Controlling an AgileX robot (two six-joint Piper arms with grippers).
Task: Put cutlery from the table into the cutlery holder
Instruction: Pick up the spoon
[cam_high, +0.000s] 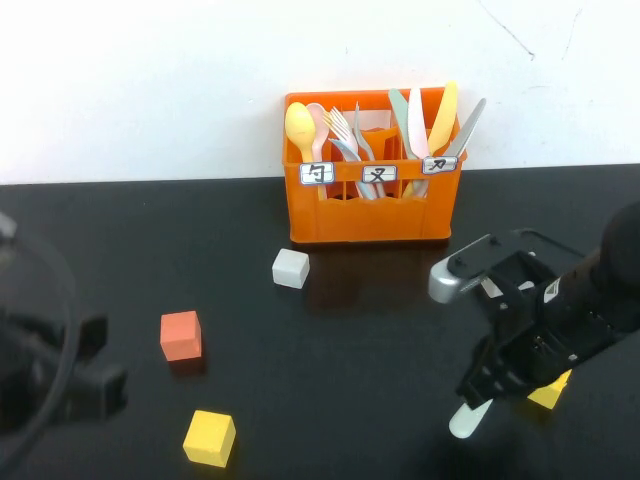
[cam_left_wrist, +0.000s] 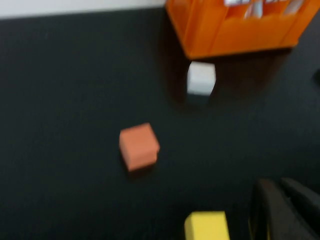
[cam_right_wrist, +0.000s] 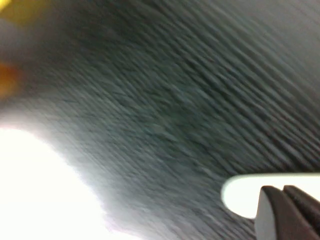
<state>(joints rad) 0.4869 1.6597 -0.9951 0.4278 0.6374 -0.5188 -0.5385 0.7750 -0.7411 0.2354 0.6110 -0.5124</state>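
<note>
The orange cutlery holder (cam_high: 368, 215) stands at the back of the black table (cam_high: 350, 380), with spoons, forks and knives upright in its three labelled compartments. A pale grey knife (cam_high: 467, 126) leans in its right compartment. My right gripper (cam_high: 482, 398) is low over the table's front right, shut on a pale mint-green spoon (cam_high: 467, 421) whose rounded end sticks out below the fingers. The spoon shows whitish in the right wrist view (cam_right_wrist: 245, 195), with the gripper (cam_right_wrist: 283, 191) closed over it. My left gripper (cam_high: 100, 385) is at the far left, empty, and appears shut in the left wrist view (cam_left_wrist: 282, 187).
A white cube (cam_high: 290, 268) lies just in front of the holder's left corner. An orange-red cube (cam_high: 181, 335) and a yellow cube (cam_high: 210, 438) lie front left. Another yellow cube (cam_high: 551, 393) sits partly hidden behind my right gripper.
</note>
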